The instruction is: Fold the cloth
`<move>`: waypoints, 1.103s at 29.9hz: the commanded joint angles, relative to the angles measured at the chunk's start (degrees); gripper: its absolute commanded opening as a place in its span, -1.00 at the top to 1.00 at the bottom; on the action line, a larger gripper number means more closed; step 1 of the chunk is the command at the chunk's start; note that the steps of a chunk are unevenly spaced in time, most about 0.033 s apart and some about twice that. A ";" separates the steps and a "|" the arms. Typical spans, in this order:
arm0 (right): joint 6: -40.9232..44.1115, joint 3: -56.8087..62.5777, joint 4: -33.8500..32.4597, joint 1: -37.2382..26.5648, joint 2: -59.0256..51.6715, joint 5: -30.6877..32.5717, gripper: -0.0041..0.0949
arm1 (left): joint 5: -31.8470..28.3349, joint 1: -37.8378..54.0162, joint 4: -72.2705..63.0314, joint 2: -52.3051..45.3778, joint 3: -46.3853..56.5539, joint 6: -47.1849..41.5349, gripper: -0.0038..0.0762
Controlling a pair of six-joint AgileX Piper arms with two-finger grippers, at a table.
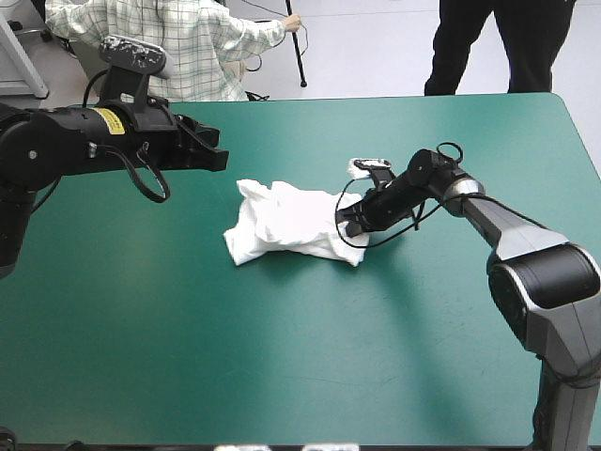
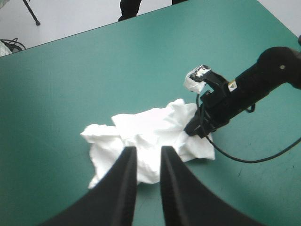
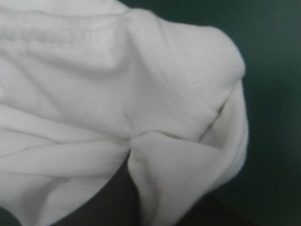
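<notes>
Black fin-shaped fingers of the right gripper (image 1: 351, 224) pinch the right edge of the crumpled white short-sleeved T-shirt (image 1: 286, 221), heaped mid-table on the teal-green cover (image 1: 282, 357); the left gripper (image 2: 148, 149) hangs raised off its far-left side, fingers narrowly parted.

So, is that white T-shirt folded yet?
Not folded: the T-shirt lies as a crumpled heap, wrinkled with uneven edges, on the teal-green table.

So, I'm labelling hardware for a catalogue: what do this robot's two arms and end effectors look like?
The left arm is all black, with a yellow label near its wrist. The right arm has silver-grey segments, black joints and a black forearm. The left end effector has two broad black fin-shaped fingers; the right end effector is black too.
</notes>
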 commanded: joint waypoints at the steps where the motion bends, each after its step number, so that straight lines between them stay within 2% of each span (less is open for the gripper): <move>1: 6.78 -0.80 -20.09 -3.11 -6.72 3.14 0.95 | 1.92 -0.05 -0.36 -2.01 -1.54 -0.80 0.56; 4: 8.68 -0.79 -25.64 -7.47 -9.31 6.97 0.95 | 1.92 -0.05 -0.36 -2.25 -1.54 -1.20 0.56; 8: 8.37 -0.17 -26.18 -15.56 -12.56 12.65 0.95 | 1.92 -0.05 -0.98 -2.25 -1.54 -1.30 0.56; 10: 8.37 2.12 -26.43 -19.99 -14.93 13.39 0.95 | 1.92 -0.05 -1.38 -2.25 -1.54 -1.30 0.56; 13: 8.37 8.46 -26.43 -25.88 -19.68 10.47 0.95 | 1.92 -0.05 -1.26 -2.25 -1.54 -1.30 0.56; 19: 8.37 24.73 -28.44 -35.62 -30.42 -0.41 0.95 | 1.92 -0.05 -1.26 -2.25 -1.54 -1.30 0.56; 24: 8.81 33.91 -30.48 -38.18 -36.74 -7.65 0.95 | 1.92 -0.05 -1.26 -2.25 -1.54 -1.18 0.56; 27: 12.58 34.93 -32.74 -38.18 -38.01 -9.19 0.94 | 1.92 -0.05 -1.26 -2.25 -1.54 -1.18 0.56; 29: 12.82 34.93 -33.57 -38.18 -38.12 -9.32 0.87 | 1.92 -0.05 -1.26 -2.25 -1.54 -1.18 0.56; 31: 13.07 34.93 -33.60 -38.18 -38.12 -9.32 0.68 | 1.92 -0.05 -1.26 -2.25 -1.54 -1.08 0.56; 33: 13.07 34.81 -33.60 -38.18 -38.12 -9.52 0.34 | 1.92 -0.05 -1.26 -2.25 -1.54 -0.62 0.56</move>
